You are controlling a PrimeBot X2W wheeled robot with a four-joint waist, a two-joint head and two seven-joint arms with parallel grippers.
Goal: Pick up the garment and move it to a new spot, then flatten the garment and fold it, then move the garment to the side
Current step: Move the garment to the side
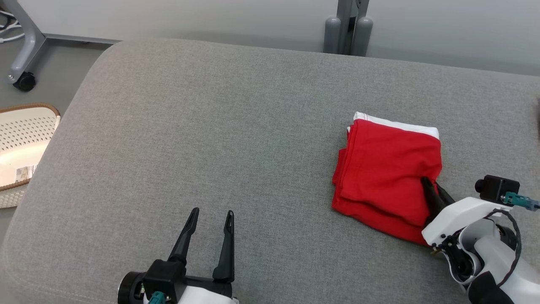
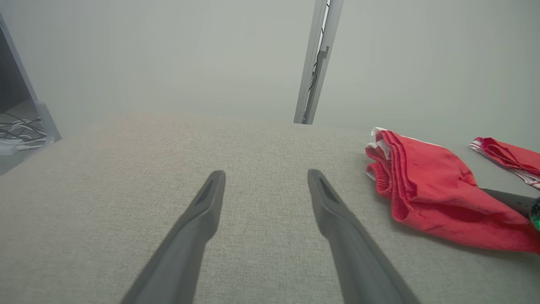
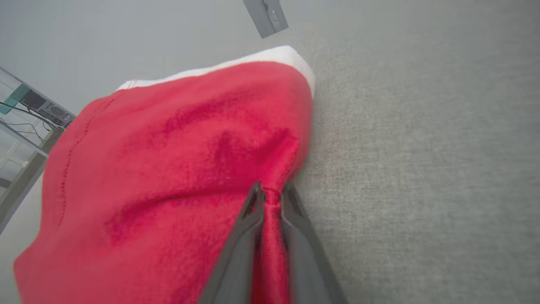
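1. The grey cushion (image 1: 211,126) spans the head view.
2. The folded red garment (image 1: 386,169), with a white band along its far edge, lies on the cushion's right part, well apart from the left gripper.
3. A white perforated basket (image 1: 25,131) sits past the cushion's left edge; a label inside it is too small to read.
4. The right gripper (image 3: 272,192) has its fingers pinched narrow on a pleat at the garment's near right corner.
5. The left gripper (image 1: 212,212) is over bare cushion, fingers wide and holding nothing.
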